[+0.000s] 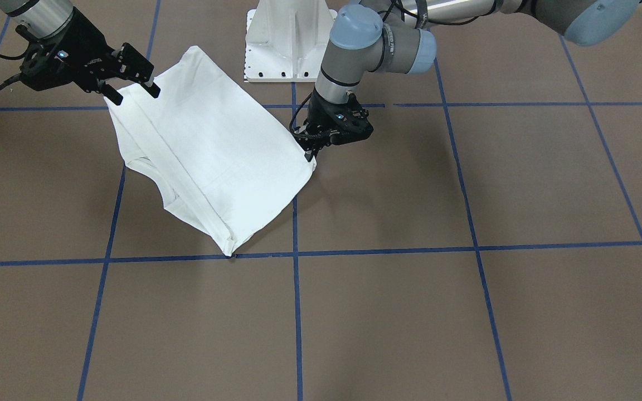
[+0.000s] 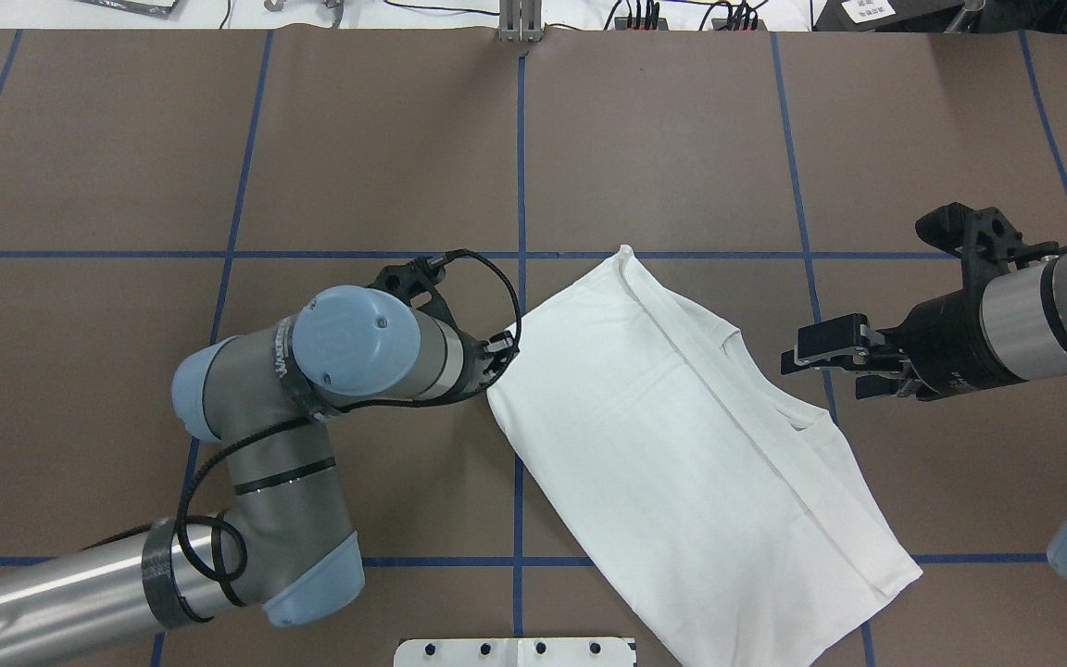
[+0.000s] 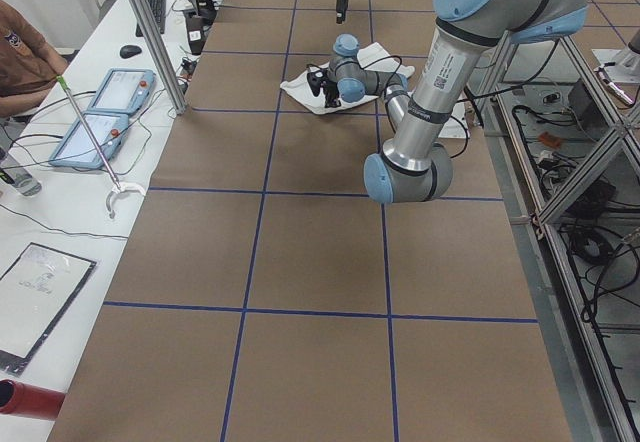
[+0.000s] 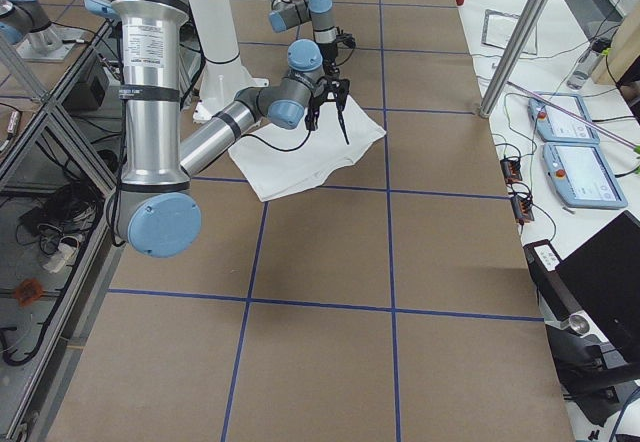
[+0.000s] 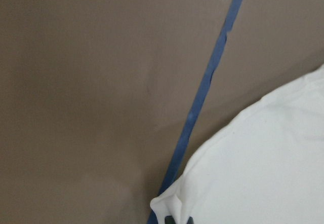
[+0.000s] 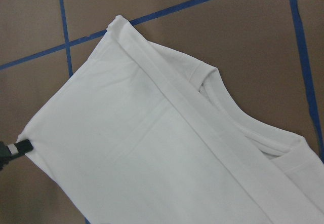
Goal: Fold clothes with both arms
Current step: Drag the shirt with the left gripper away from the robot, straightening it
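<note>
Your left claw [image 1: 314, 151] is pinched shut on one corner of the T-shirt [image 1: 209, 150], down low against the bench [image 1: 466, 306]. The shirt lies as a slanted rectangle, sleeves tucked in, by the robot-side edge of the bench, about midway along it. Your right claw [image 1: 131, 92] hangs with its jaws wide apart over the collar-side edge; it touches no cloth. This looks like the left claw dragging the shirt across the bench on its own. Next, keep dragging the shirt with the left claw, then let go.
</note>
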Motion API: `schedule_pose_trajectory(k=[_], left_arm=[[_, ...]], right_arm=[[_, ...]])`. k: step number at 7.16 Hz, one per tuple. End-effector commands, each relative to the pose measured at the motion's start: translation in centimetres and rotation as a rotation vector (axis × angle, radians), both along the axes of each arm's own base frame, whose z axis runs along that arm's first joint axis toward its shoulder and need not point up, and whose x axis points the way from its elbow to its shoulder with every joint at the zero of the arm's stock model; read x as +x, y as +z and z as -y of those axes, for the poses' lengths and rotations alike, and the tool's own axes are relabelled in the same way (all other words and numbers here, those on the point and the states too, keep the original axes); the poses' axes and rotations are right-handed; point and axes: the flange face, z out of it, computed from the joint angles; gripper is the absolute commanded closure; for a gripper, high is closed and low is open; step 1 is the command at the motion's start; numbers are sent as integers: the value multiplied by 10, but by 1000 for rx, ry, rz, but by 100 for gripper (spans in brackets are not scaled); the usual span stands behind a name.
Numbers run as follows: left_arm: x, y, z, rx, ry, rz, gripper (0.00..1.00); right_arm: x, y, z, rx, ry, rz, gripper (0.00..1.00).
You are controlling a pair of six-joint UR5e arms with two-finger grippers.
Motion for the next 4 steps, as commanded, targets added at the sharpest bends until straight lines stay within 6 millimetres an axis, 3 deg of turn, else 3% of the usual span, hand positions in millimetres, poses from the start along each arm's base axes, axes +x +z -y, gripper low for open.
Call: schedule_pose_trajectory(k=[1, 2, 3, 4], left_arm=[[-35, 27, 73, 62, -45, 102, 100], [-40, 36, 113, 114, -54, 142, 100], [-25, 46, 167, 159, -70, 155, 100], [-12, 37, 222, 193, -95, 160, 100]], right_arm=[[-1, 2, 4, -5, 6, -4, 0], [-4, 4, 6, -6, 6, -7, 0], [-2, 4, 7, -6, 13, -9, 0], [-2, 5, 9, -4, 18, -11, 0]])
